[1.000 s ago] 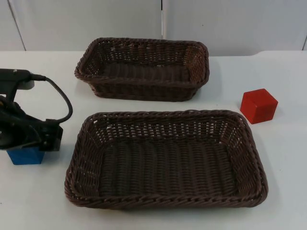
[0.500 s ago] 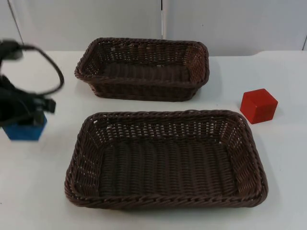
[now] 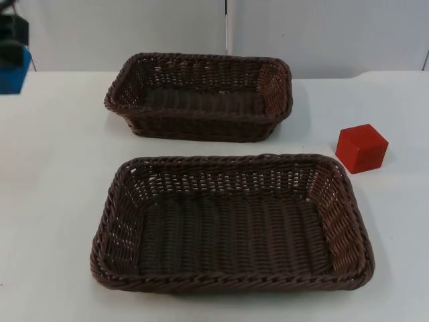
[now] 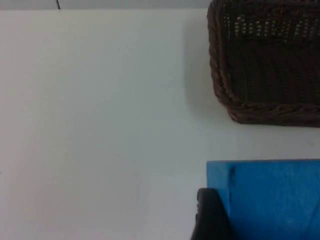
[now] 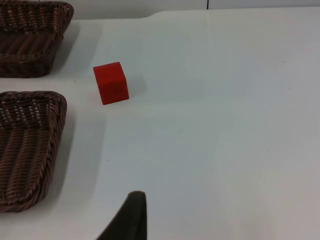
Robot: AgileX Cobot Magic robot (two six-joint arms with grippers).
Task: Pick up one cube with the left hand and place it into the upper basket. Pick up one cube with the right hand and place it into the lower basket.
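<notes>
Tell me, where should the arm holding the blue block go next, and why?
Probably sideways to above the upper basket. The left gripper holds the blue cube lifted at the table's far left edge, the basket is empty, and the red cube waits for the right gripper.

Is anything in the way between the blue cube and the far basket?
Nothing visible is. The left gripper holds the blue cube up beside the far brown wicker basket, with only bare white table between them.
</notes>
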